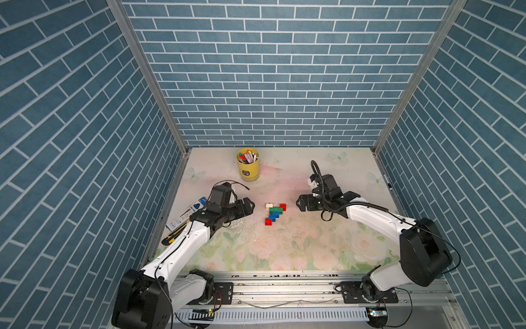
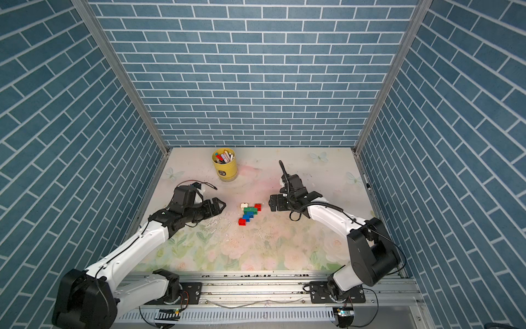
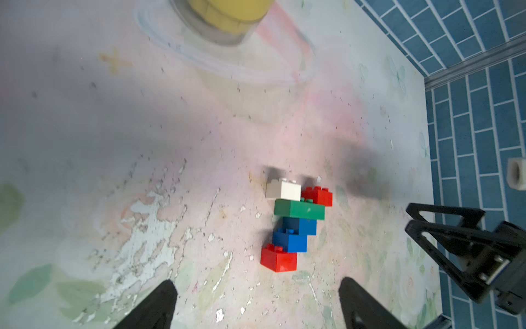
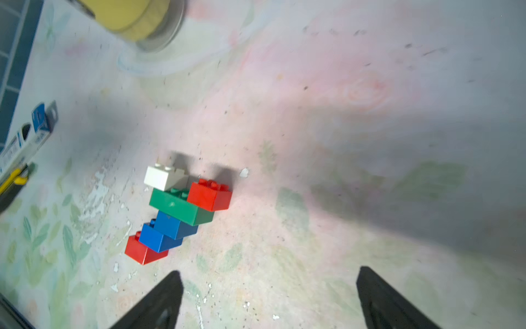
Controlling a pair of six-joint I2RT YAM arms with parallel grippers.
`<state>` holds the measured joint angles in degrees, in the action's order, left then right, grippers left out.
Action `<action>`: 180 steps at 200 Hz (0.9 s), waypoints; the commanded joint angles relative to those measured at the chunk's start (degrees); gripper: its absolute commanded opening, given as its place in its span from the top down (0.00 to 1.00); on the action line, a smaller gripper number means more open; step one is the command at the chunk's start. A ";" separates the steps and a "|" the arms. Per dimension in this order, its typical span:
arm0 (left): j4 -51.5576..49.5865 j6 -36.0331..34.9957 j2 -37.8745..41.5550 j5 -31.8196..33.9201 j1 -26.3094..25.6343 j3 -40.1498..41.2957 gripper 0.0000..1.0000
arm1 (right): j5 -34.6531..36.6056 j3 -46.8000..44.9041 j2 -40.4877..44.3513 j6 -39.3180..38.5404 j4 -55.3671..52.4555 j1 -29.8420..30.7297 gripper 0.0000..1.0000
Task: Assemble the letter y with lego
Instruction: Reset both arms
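The letter y (image 1: 274, 213) lies flat near the middle of the table (image 1: 313, 250), and neither gripper touches it. A white brick (image 1: 269, 205) and a red brick (image 1: 283, 206) make its far tips. The green bar (image 1: 276, 211) joins them, and the blue bricks (image 1: 273, 217) step down to a second red brick (image 1: 268, 221) at the near-left end.

The left gripper (image 1: 250, 207) stands just left of the Y. The right gripper (image 1: 298, 204) is about as close on the right. Both point inward with their fingers spread wide and hold nothing — the wrist views show the dark fingers (image 3: 162, 302) well apart over bare surface.

Open floral tabletop runs from the Y to the near rail (image 1: 284, 287), and from the right gripper to the far right corner. A yellow cup (image 1: 247, 168) of pens stands far and slightly left, well apart from the bricks. Along the left table edge lie a boxed package (image 1: 189, 212) and a yellow-and-black knife (image 1: 172, 237) — both close beside the left arm.
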<state>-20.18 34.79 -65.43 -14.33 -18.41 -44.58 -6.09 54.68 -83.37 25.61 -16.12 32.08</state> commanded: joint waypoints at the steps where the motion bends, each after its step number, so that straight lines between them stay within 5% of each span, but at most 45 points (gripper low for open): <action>1: -12.00 -6.35 -2.09 10.84 -0.35 -9.25 0.01 | 6.46 0.78 3.91 -1.41 -5.78 -3.40 0.01; 29: -13.58 -13.16 -4.19 25.69 -0.31 -16.50 0.00 | 23.46 2.92 6.98 -2.39 -8.31 -7.42 0.01; 74: 9.16 -29.42 -9.48 42.86 3.33 -8.20 0.01 | 49.59 -6.89 8.00 -14.59 8.52 -12.25 0.01; 102: 22.28 -29.66 -14.74 42.20 7.53 -2.20 0.03 | 45.35 -12.88 5.80 -14.47 16.57 -19.36 0.01; 144: 38.13 -32.80 -15.04 39.56 11.17 5.02 0.06 | 41.25 -25.42 3.72 -21.32 43.59 -22.54 0.01; 180: 34.43 -31.23 -14.68 36.21 14.48 4.93 0.10 | 31.99 -29.84 1.66 -24.80 56.36 -25.19 0.01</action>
<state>11.49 4.45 -81.32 23.79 -5.21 -39.70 33.01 26.02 -80.71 5.61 24.56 8.36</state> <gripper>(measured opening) 0.916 0.988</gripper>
